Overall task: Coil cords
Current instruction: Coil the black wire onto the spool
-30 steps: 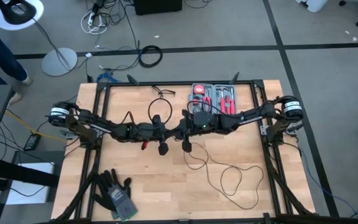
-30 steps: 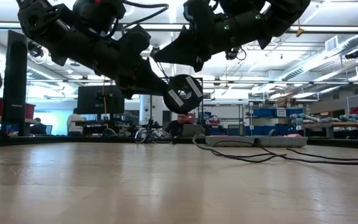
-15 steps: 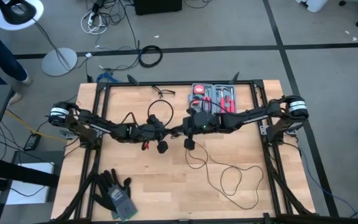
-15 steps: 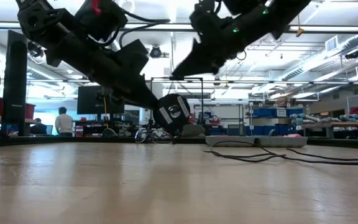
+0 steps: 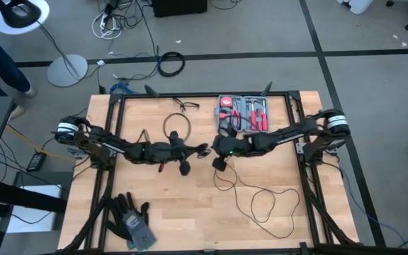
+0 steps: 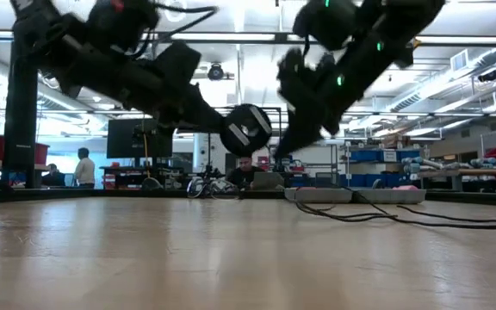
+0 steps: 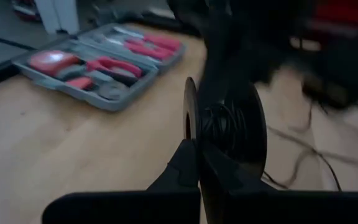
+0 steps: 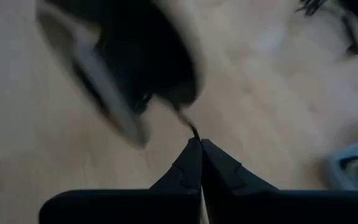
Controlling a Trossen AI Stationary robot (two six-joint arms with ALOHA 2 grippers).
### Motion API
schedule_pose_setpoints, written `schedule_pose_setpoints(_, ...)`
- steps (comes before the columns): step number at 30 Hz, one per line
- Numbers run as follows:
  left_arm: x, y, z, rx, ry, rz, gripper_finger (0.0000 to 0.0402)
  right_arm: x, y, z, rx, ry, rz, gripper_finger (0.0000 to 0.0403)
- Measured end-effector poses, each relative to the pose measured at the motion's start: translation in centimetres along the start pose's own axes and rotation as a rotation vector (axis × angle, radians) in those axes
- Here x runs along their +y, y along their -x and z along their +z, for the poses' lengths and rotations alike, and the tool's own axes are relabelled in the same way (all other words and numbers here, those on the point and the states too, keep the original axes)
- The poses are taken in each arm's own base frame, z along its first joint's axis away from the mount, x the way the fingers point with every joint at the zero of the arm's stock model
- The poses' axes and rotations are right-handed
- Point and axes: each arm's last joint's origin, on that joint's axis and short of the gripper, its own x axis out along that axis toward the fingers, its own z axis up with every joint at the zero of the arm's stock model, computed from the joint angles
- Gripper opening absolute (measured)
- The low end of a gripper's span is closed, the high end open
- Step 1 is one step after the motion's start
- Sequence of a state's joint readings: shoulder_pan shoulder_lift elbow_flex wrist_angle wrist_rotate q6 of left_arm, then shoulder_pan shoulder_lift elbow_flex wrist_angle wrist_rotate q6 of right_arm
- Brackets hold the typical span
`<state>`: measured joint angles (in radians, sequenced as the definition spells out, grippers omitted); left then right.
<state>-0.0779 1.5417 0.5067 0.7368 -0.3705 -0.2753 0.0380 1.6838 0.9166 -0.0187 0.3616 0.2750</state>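
Note:
The round black puck (image 6: 246,129) has a pale mark at its centre and is a small reel with thin black cable wound between its two discs (image 7: 225,124). My left gripper (image 5: 202,149) is shut on it above the table's middle. My right gripper (image 5: 215,151) is right beside the puck, toward the table's right, and is shut on the thin cable (image 8: 194,132). In the low view the right gripper (image 6: 284,151) is a little lower than the puck. The rest of the cable lies in loose loops (image 5: 264,202) on the table's near right part. My left gripper pinches the rim of one disc of the puck (image 7: 189,134) between its two fingers. The fingers come level from the table's left. The puck stands on edge, its axis level, lifted clear of the table. My right gripper pinches the thin cable (image 8: 193,130) between its fingertips, a short way from the puck (image 8: 123,68). The fingers come from the table's right, slanting down. The short stretch of cable runs from the fingertips to the puck.
A grey tool tray with red-handled tools (image 5: 245,112) sits at the far middle. A small glasses-like wire item (image 5: 185,105) lies to its left. Dark gloves (image 5: 132,221) lie at the near left. Black frame rails (image 5: 310,184) run along the table's sides.
My right gripper has gone from above the puck down to the puck's right side, still shut on the cable. My left gripper dipped with the puck, then rose back to about its earlier height.

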Motion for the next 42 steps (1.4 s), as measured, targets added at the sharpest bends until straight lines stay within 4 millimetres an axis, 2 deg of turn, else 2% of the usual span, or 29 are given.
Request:
schedule_pose_setpoints(3,0.8,1.0,-0.5,-0.104,0.068,0.003,0.0,0.1,-1.7,-1.7,0.04,-0.013,-0.014,0.0007)
schedule_pose_setpoints(6,1.8,2.2,-1.8,-0.144,0.099,0.054,0.0,0.7,-2.1,-1.4,-0.019,-0.016,0.014,0.0023)
schedule_pose_setpoints(8,2.2,2.7,-2.0,-0.189,0.119,0.061,0.0,1.1,-2.2,-1.1,-0.066,0.0,0.033,0.0036)
schedule_pose_setpoints(12,2.5,3.4,-2.2,-0.23,0.129,0.058,0.0,1.1,-1.6,-0.4,-0.108,0.036,0.036,0.0065)
schedule_pose_setpoints(16,2.5,3.5,-2.1,-0.237,0.116,0.065,0.0,0.7,-0.8,-0.4,-0.069,0.059,0.019,0.009)
schedule_pose_setpoints(21,2.5,3.5,-2.0,-0.252,0.099,0.066,0.0,1.0,0.5,-0.6,-0.03,0.07,0.012,0.0102)
schedule_pose_setpoints(24,2.4,3.5,-1.8,-0.273,0.106,0.063,0.0,1.3,0.6,-1.2,-0.041,0.062,-0.015,0.0101)
schedule_pose_setpoints(28,2.4,3.5,-1.7,-0.276,0.105,0.063,0.0,1.3,0.5,-3.5,-0.085,0.017,-0.073,0.0099)
schedule_pose_setpoints(31,2.4,3.6,-1.7,-0.279,0.107,0.061,0.0,1.2,0.4,-5.1,-0.205,-0.063,-0.066,0.0099)
schedule_pose_setpoints(35,2.4,3.6,-1.6,-0.29,0.111,0.056,0.0,0.9,0.1,-6.3,-0.422,-0.174,0.008,0.01)
schedule_pose_setpoints(39,2.4,3.6,-1.4,-0.31,0.12,0.05,0.0,0.4,-1.5,-7.7,-0.49,-0.181,0.005,0.0101)
schedule_pose_setpoints(42,2.4,3.6,-1.4,-0.313,0.122,0.049,0.0,0.5,-3.2,-8.0,-0.511,-0.203,-0.002,0.0101)
